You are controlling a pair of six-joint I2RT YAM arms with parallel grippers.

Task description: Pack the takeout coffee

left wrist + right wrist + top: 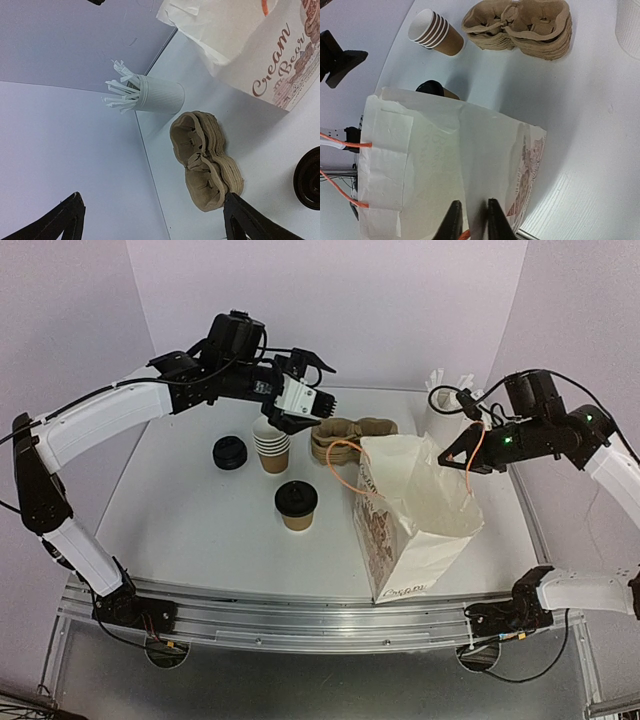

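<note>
1. The overhead view gave the whole layout. The takeout coffee stood upright on the table, left of the paper bag and apart from it. It was nearer the arm bases than the stack of lidless cups and the stack of lids.
2. Takeout coffee, appearance: small brown paper cup, its mouth fully covered by a round black lid.
3. The right wrist view showed only the coffee's black lid and a sliver of its brown wall above the bag's rim. The bag hid the rest. This view also showed the bag's open white inside and its orange handles.
4. The left wrist view showed the white ribbed holder of paper-wrapped sticks by the back wall, with the pile of cup carriers near it. A black round shape at the right edge could not be told apart as coffee or lids.
5. Left gripper: jaws wide apart, nothing between them, above the lidless cups.
6. Right gripper: jaws pinched together on the bag's top edge.
</note>
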